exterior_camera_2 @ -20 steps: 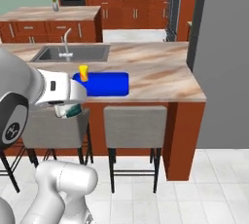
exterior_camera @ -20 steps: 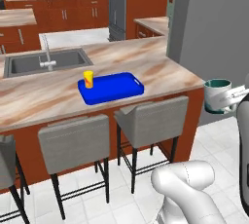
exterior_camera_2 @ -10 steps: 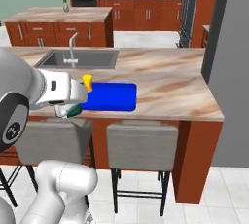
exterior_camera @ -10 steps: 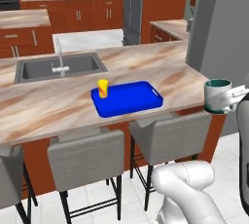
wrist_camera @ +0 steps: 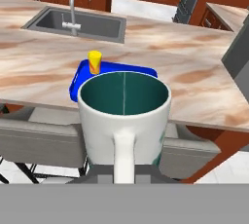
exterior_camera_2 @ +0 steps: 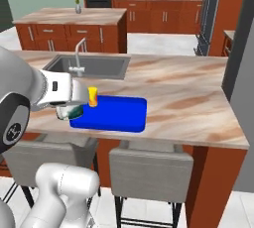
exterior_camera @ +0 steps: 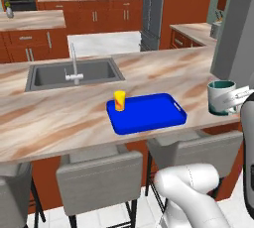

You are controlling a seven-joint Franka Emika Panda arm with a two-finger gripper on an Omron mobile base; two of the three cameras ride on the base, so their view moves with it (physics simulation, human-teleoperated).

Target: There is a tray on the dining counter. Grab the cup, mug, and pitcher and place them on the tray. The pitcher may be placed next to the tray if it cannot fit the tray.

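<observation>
My gripper is shut on the handle of the white mug with the teal inside, held upright in the air off the near right end of the dining counter. In the hand view the mug is close up, its handle toward the camera. The blue tray lies flat on the counter near its front edge. The yellow cup stands upright in the tray's far left corner. From the right, the mug hangs under my hand just left of the tray and the cup. The pitcher is out of view.
A steel sink with a faucet is set in the counter behind the tray. Grey stools stand under the counter's near edge. A grey wall rises at the counter's right end. A second counter stands farther back.
The whole picture has shifted: the base has driven closer, so the counter and tray look nearer and larger. The mug stays in the gripper as before.
</observation>
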